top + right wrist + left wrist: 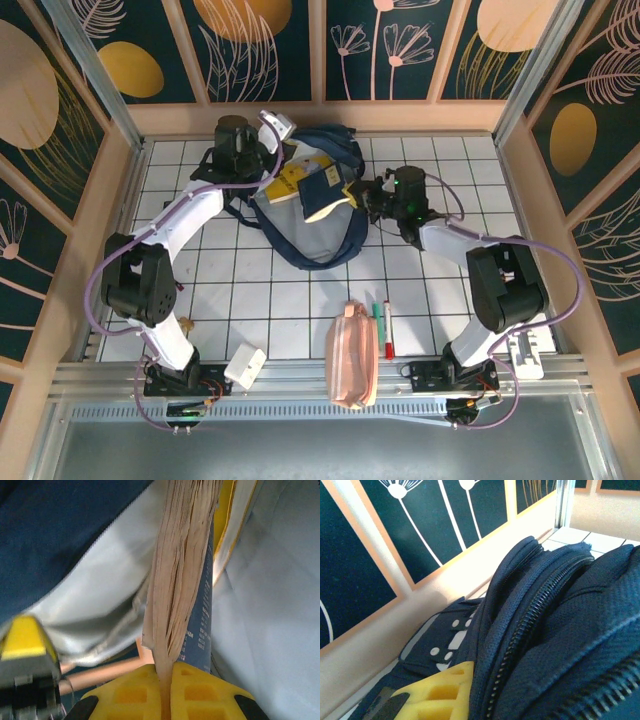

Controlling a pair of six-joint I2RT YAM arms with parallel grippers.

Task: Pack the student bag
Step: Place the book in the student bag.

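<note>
No brand or label can be read; fine pale print is seen on the blue cover of the book (202,615) in the right wrist view, but it is too small to make out. In that view the page block is seen clamped between the yellow fingers of the right gripper (162,697), with the grey lining of the student bag (270,630) just beyond the fingertips. The grip and the lining are also visible from the top external view, where the right gripper (356,195) is seen closed on the book (322,195) at the bag's mouth. The student bag (335,150) lies between the two grippers. The left gripper (286,178) is at the bag's opposite rim, its jaws nearly together on the bag fabric. In the left wrist view one yellow finger (437,697) is pressed against the bag's (560,630) zipped navy cloth. A pink pouch (352,355) and two pens (383,325) lie well apart from both grippers, toward the arm bases.
</note>
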